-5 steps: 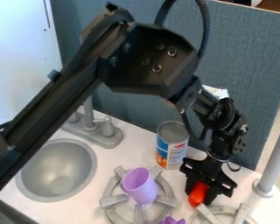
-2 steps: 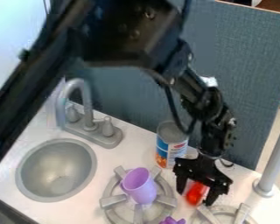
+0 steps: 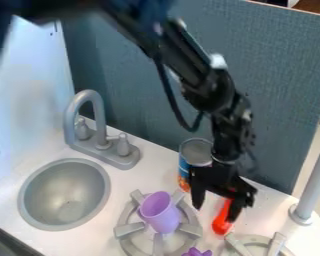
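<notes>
The black gripper (image 3: 215,214) hangs low above the white counter (image 3: 132,182), at the right part of the view. Its two fingers are well apart, and nothing is clamped between them. Near them is the red thing (image 3: 221,225), which is long, with one narrow end and one wider, rounded end. It is on the counter, beside the finger that is more to the right in the view, and this finger covers a part of it. If they touch each other, I cannot tell. The narrow end goes up behind the gripper, and the wide end points to the lower edge of the view.

Just behind the gripper there is a can (image 3: 195,154) with a blue label, and the gripper hides one side of it. To the left, a light purple cup (image 3: 160,215) is on a grey burner (image 3: 128,229). Below this cup, a small purple object (image 3: 197,253) is cut by the lower edge. A second burner (image 3: 277,244) is near the red thing, and a grey post (image 3: 314,182) is farther right. On the far left are the round sink (image 3: 64,195) and its grey faucet (image 3: 99,116). A blue-grey panel (image 3: 276,85) is behind the counter.
</notes>
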Motion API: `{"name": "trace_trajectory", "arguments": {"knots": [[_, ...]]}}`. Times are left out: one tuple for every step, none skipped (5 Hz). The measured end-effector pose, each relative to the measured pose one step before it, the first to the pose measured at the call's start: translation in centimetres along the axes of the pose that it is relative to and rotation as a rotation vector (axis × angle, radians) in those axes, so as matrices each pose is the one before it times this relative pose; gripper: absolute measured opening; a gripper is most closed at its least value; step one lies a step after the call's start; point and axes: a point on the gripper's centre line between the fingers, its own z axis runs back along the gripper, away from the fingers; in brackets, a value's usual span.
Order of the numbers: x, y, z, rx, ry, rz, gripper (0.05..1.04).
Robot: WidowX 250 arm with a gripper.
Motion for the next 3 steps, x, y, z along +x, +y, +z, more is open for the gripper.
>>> {"name": "trace_trajectory", "arguments": {"knots": [[-2.677,2.626,1.082,0.0845,-0.0043,-0.0006,0.996],[-2.189,2.625,2.147,0.0214,-0.0351,-0.0052,0.996],[-0.372,1.787,0.359,0.0340,0.0303,0.0188,0.996]]}}
